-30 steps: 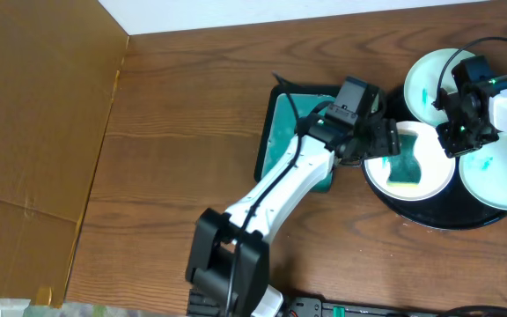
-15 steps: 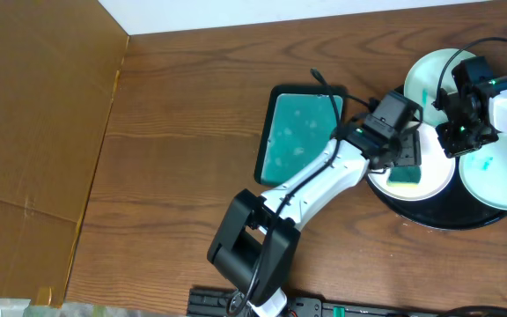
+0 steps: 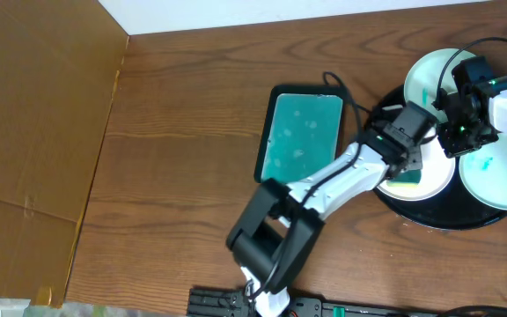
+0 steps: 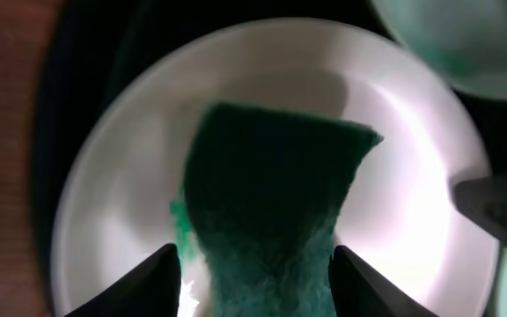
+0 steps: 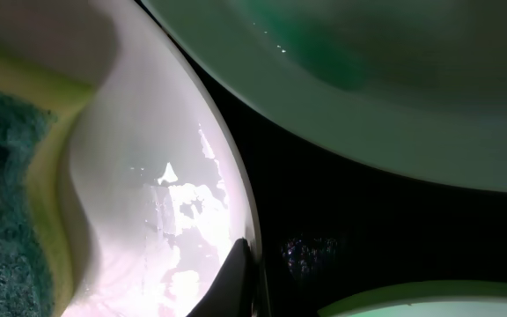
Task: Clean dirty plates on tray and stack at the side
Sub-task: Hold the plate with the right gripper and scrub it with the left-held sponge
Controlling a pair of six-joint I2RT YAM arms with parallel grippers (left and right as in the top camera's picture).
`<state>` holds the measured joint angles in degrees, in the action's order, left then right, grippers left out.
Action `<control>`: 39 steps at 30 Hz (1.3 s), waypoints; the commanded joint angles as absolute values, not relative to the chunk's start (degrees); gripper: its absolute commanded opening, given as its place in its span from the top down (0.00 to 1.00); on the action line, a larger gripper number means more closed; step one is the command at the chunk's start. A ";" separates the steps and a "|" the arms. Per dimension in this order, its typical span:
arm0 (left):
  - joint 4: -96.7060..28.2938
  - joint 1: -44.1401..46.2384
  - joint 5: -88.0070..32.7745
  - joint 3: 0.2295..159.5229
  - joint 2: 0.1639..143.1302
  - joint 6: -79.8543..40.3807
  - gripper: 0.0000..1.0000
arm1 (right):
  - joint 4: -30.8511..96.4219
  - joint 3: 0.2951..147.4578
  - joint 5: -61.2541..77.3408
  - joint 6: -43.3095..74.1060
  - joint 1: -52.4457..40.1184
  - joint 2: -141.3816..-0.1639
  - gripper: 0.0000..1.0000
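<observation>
The left gripper (image 4: 253,264) holds its open fingers around a green scouring sponge (image 4: 267,189) over a round white plate (image 4: 412,158) on the glossy black tray (image 3: 429,216); the right gripper (image 3: 465,132), jaws pressed together, pins that plate's rim.

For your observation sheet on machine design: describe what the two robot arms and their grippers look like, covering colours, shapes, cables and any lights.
The left arm has a glossy white link between bulky black joint housings, with a thin black cable along it. Its left gripper ends in two dark pointed fingers. The right gripper is a blocky black assembly with small green lights and looping black cables above it.
</observation>
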<state>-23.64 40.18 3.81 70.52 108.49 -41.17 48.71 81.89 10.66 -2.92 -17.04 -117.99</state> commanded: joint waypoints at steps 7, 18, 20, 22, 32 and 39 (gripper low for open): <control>-21.74 41.50 5.21 70.39 111.94 -42.33 0.49 | 48.60 80.64 12.25 -2.59 -16.91 -118.43 0.98; -25.32 41.43 12.40 70.39 111.94 -42.33 0.86 | 48.60 80.64 12.19 -2.61 -16.91 -118.43 0.98; -26.79 41.41 15.51 70.39 111.94 -42.33 0.87 | 48.62 80.64 11.81 -2.59 -16.91 -118.43 0.98; -27.94 41.25 18.98 70.39 111.94 -42.33 0.87 | 48.64 80.64 11.81 -2.61 -16.91 -118.43 0.98; -29.04 39.27 20.36 71.09 106.94 -42.37 0.91 | 48.62 80.64 11.84 -2.59 -16.91 -118.43 0.98; -22.02 39.33 1.23 71.09 104.47 -47.13 0.91 | 48.62 80.64 11.84 -2.59 -16.91 -118.43 0.99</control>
<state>-23.33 39.27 9.74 70.54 105.38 -44.05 48.51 81.67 11.05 -2.70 -17.04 -117.99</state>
